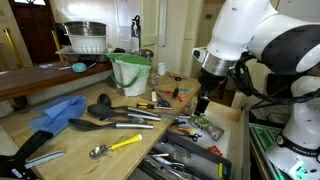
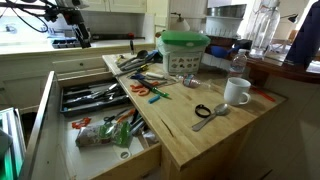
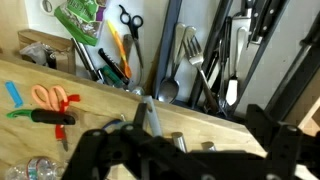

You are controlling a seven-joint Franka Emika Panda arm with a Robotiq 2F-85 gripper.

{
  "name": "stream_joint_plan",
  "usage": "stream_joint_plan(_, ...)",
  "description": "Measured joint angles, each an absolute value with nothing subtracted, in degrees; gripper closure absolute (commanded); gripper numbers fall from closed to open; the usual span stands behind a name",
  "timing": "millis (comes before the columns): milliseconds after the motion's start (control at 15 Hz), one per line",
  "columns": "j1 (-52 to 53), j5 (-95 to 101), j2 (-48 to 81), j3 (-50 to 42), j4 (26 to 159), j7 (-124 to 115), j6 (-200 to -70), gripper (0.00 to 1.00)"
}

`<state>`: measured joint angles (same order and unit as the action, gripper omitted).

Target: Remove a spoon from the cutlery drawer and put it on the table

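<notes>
Well, pincer [image 1: 205, 103] hovers over cutlery drawer [image 2: 120, 168], spread wide; straddle the probable centre-frame spoon [image 3: 166, 90] squarely.

This is a home kitchen. A pale-wood cutlery drawer [image 2: 100, 155] stands pulled out under a long wooden table [image 2: 190, 135], its compartments packed with forks and spoons [image 3: 190, 50], scissors [image 3: 128, 18] and dark-handled tools, while black spatulas [image 1: 100, 124], a yellow-handled spoon [image 1: 115, 147], a white mug [image 2: 237, 92] and a white bucket [image 1: 130, 72] lie or stand on the top. Cream cabinets [image 2: 30, 65] run along the back, and a metal pot [image 1: 85, 32] sits on a rack on a side counter.
</notes>
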<state>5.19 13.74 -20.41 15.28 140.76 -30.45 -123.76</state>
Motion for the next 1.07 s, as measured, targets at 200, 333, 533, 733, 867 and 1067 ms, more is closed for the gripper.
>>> stream_joint_plan(200, 4.3, 14.0, -21.8, 15.1, 147.0, -36.1, -130.4, 0.00)
stream_joint_plan(333, 4.2, 12.2, -22.3, 13.0, 151.0, -34.9, -135.7, 0.00)
stream_joint_plan(533, 3.2, 8.7, -22.1, 8.9, 155.7, -29.9, -142.7, 0.00)
stream_joint_plan(733, 1.9, 6.5, -19.9, 7.2, 157.7, -25.7, -145.1, 0.00)
stream_joint_plan(867, 1.9, 6.0, -17.9, 7.2, 157.6, -25.0, -145.1, 0.00)
stream_joint_plan(1067, 1.8, 6.0, -17.1, 7.3, 157.4, -25.0, -145.2, 0.00)
